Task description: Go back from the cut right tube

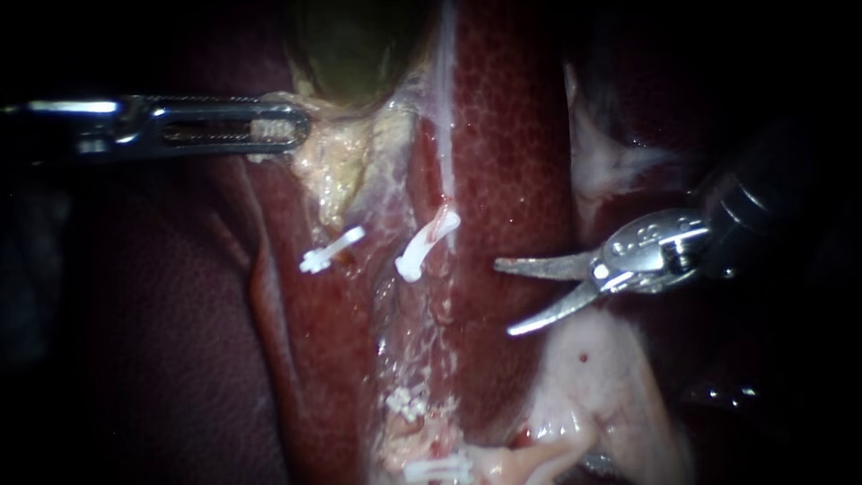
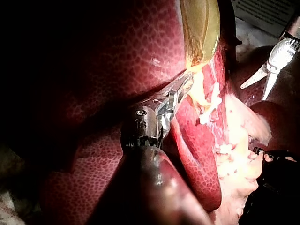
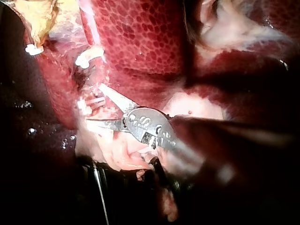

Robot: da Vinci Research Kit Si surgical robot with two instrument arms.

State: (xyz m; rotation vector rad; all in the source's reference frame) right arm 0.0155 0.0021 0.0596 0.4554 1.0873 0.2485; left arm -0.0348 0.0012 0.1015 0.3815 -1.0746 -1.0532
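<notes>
My right instrument (image 1: 503, 298) comes in from the right with two curved blades standing open and nothing between them. It lies over the liver (image 1: 512, 135), clear to the right of the right tube's clipped stump (image 1: 426, 242), which carries a white clip. A second white clip (image 1: 330, 250) sits on the left tube. My left instrument (image 1: 280, 131) is shut on the pale tissue at the gallbladder's (image 1: 359, 54) lower end. In the left wrist view its jaws (image 2: 183, 86) hold that yellow tissue under the gallbladder (image 2: 201, 28). The right wrist view shows the open blades (image 3: 93, 103) beside the clipped stump (image 3: 89, 56).
More white clips (image 1: 435, 469) sit on the pale tissue low in the endoscope view. A pale fatty flap (image 1: 602, 386) lies under my right instrument. Dark red liver lobes (image 1: 162, 341) flank the dissected groove.
</notes>
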